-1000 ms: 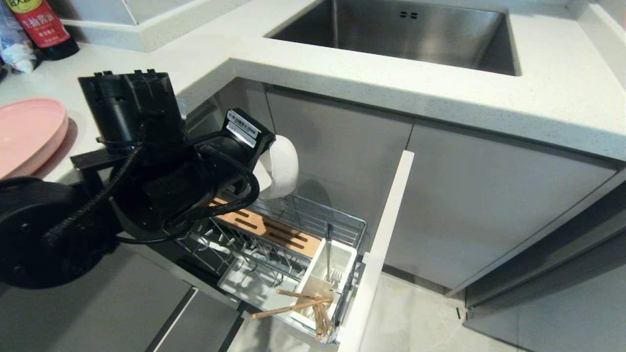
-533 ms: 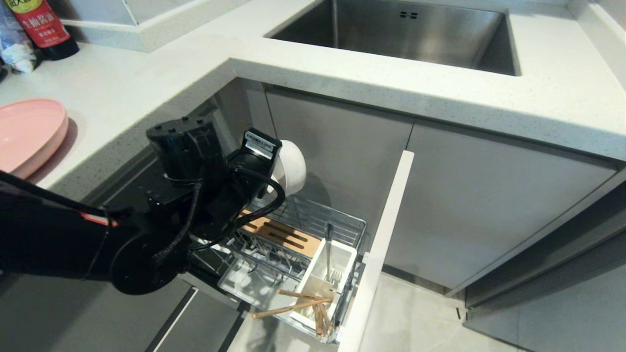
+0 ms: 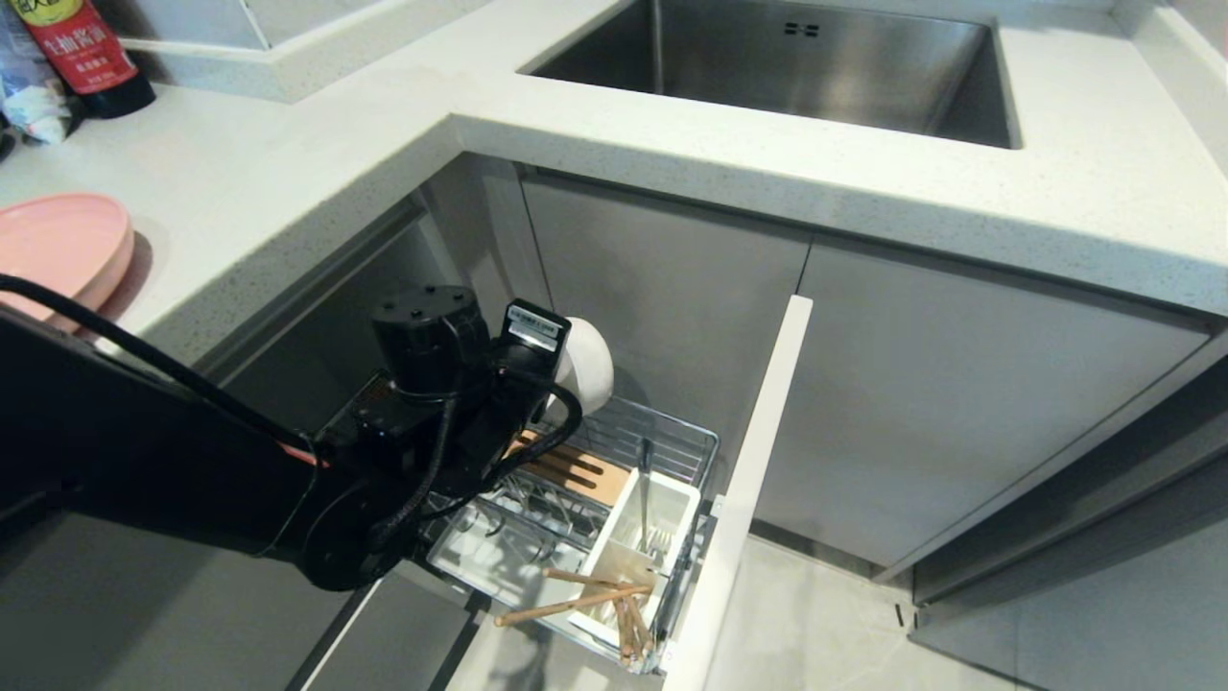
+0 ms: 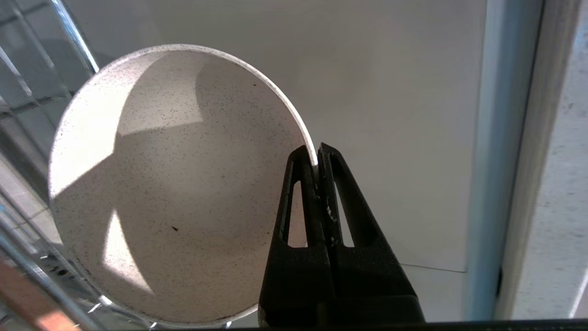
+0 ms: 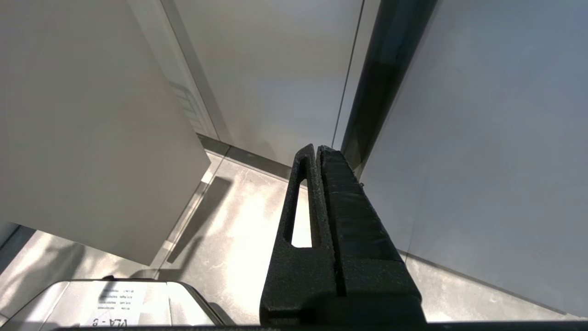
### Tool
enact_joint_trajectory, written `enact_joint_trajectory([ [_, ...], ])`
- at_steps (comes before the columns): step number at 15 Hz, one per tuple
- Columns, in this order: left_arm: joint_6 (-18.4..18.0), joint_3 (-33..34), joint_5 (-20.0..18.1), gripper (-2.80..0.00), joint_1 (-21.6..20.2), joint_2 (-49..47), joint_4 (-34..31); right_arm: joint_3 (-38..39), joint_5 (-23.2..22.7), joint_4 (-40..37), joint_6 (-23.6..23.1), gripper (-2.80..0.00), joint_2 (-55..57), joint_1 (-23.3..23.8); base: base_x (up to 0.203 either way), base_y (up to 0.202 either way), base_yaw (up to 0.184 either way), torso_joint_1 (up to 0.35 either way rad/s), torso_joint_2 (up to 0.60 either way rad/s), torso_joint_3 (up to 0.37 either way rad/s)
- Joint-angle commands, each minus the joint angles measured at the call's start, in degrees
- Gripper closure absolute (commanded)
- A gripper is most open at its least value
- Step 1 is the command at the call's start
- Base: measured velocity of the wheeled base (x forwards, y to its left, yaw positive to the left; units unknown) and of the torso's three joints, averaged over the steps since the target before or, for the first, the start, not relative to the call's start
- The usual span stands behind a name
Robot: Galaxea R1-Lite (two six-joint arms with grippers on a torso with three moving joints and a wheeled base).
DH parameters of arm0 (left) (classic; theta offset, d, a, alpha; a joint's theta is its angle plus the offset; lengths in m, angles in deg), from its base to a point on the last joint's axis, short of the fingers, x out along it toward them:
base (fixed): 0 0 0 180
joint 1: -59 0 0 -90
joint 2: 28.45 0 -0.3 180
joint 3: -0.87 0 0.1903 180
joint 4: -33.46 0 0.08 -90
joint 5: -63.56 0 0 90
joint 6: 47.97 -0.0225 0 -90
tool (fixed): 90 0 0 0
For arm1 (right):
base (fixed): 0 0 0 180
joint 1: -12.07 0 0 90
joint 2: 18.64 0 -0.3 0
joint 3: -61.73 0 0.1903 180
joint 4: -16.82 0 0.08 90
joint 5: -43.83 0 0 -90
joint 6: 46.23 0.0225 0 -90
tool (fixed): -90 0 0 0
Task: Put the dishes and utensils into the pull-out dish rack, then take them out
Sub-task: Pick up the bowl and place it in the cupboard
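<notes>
Kitchen corner, pale speckled surface [image 3: 317,134] with steel sink [image 3: 796,67] at top centre. Pull-out dish rack [image 3: 672,437], drawn open: chopsticks [image 3: 576,600] and fork [image 3: 645,485] in its white caddy [image 3: 641,542]. Speckled bowl [image 4: 170,184] on edge above the rack's far end, rim clenched in left end effector [image 4: 317,158], not yet seated. Pink plate [image 3: 58,254] unloaded, far left (partly cropped). Rack's left half hidden by arm. Right end effector [image 5: 317,151] pressed shut, idle; unloading remains.

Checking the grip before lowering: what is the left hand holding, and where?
The left hand is shut on the rim of the speckled bowl, held on edge.
</notes>
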Motion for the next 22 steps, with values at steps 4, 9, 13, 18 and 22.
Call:
enact_joint_trajectory([
  [4, 0.8, 2.0, -0.2, 0.0, -0.6, -3.0, 8.7, 0.0, -0.1, 0.0, 0.0, 0.0, -0.1, 0.0, 0.0, 0.0, 0.0, 0.0, 0.0, 0.0],
  [9, 1.0, 3.6, -0.4, 0.0, -1.0, -5.4, 13.1, 0.0, 0.0, 0.0, 0.0, 0.0, 0.0, 0.0, 0.0, 0.0, 0.0, 0.0, 0.0, 0.0],
  [13, 3.3, 3.8, -0.4, 0.0, -1.6, -7.0, 13.2, 0.0, 0.0, 0.0, 0.0, 0.0, -0.1, 0.0, 0.0, 0.0, 0.0, 0.0, 0.0, 0.0],
  [18, 3.9, 3.9, -0.5, 0.0, -1.6, -8.0, 14.4, 0.0, 0.0, 0.0, 0.0, 0.0, 0.0, 0.0, 0.0, 0.0, 0.0, 0.0, 0.0, 0.0],
  [22, 4.3, 4.4, -0.5, 0.0, -1.6, -7.3, 16.1, 0.0, 0.0, 0.0, 0.0, 0.0, -0.1, 0.0, 0.0, 0.0, 0.0, 0.0, 0.0, 0.0],
])
